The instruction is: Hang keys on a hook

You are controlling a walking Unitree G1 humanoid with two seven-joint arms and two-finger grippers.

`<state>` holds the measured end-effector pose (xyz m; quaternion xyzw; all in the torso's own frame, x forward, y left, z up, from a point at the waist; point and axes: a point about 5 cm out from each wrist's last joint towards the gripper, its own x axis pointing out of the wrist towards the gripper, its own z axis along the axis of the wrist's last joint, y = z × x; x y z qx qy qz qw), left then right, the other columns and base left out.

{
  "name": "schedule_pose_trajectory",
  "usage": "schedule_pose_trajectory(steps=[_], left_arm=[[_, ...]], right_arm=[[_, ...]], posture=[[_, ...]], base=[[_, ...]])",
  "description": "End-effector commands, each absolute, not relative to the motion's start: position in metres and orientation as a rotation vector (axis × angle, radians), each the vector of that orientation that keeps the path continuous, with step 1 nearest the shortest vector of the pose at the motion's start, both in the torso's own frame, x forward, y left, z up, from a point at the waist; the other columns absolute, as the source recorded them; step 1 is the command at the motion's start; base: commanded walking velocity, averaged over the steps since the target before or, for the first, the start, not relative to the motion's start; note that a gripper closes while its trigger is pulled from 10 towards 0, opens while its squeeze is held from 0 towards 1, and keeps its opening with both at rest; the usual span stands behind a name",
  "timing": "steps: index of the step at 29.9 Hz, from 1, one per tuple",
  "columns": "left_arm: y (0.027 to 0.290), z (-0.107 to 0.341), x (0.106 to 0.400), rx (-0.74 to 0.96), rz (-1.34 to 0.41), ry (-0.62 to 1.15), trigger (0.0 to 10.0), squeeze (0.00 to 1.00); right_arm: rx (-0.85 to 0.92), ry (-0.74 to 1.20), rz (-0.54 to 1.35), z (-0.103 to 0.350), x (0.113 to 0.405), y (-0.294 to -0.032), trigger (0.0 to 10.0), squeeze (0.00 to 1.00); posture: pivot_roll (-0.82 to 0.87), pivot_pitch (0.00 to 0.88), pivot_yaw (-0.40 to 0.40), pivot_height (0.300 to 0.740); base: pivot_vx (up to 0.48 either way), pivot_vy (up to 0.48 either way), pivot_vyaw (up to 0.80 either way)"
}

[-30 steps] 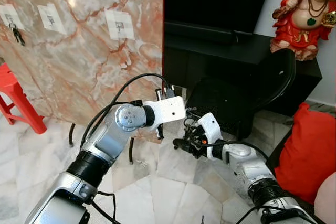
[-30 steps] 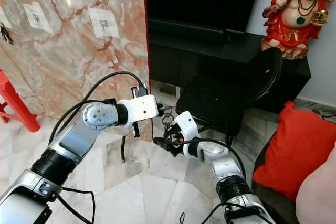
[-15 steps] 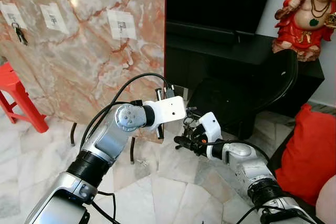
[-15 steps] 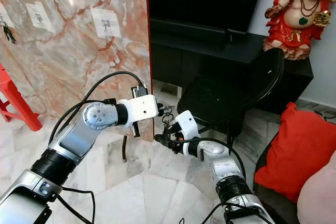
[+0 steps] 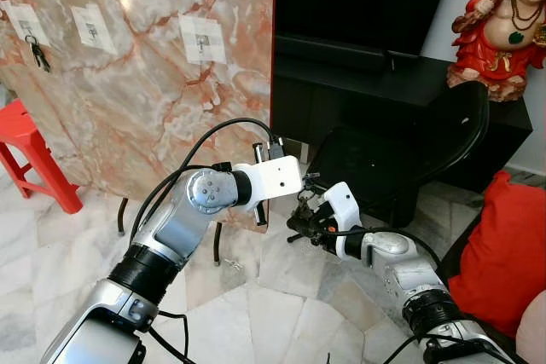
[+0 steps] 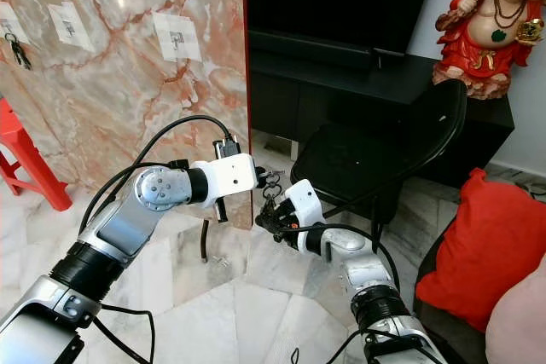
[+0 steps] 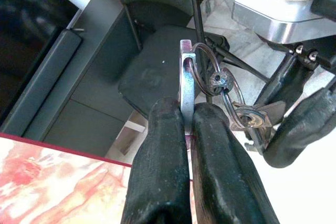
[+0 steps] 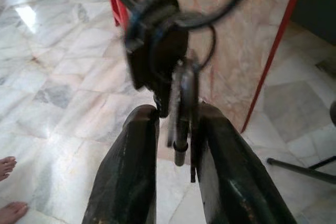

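The keys (image 8: 178, 93) are blurred in the right wrist view, their ring cut off by the top edge. At the upper left of the left eye view, a dark bunch (image 5: 37, 53) hanging on the marble panel (image 5: 145, 83) is too small to make out. The statue (image 5: 503, 23) is cut by the upper right edge.

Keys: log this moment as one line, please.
left gripper: shut on keys | right gripper: around key blades, grip unclear | keys: mid-air between arms | hooks: on marble panel, not reached
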<state>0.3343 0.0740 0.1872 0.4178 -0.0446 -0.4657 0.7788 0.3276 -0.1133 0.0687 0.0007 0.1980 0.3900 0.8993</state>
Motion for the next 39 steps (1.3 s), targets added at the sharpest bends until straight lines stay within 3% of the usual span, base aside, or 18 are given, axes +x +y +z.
schedule_pose_trajectory(steps=[1,14,27,39], left_arm=[[0.074,0.194,0.334,0.916,-0.996,-0.128,10.0,0.00],[0.080,0.190,0.335,0.921,-0.979,-0.106,10.0,0.00],[0.123,0.150,0.338,1.035,-0.887,0.088,10.0,0.00],[0.152,0.133,0.347,1.137,-0.719,0.137,10.0,0.00]], right_arm=[[0.001,0.424,0.786,0.065,0.327,-0.118,0.0,0.00],[-0.006,0.419,0.766,0.067,0.329,-0.122,0.0,0.00],[-0.056,0.415,0.754,0.071,0.331,-0.133,0.0,0.00],[-0.122,0.443,0.784,0.070,0.329,-0.138,0.0,0.00]], posture=[[-0.01,0.000,0.000,0.723],[-0.01,0.000,0.000,0.723],[-0.01,0.000,-0.001,0.723],[-0.01,0.000,-0.006,0.723]], base=[[0.000,0.000,0.00],[0.000,0.000,0.00],[0.000,0.000,0.00],[0.000,0.000,0.00]])
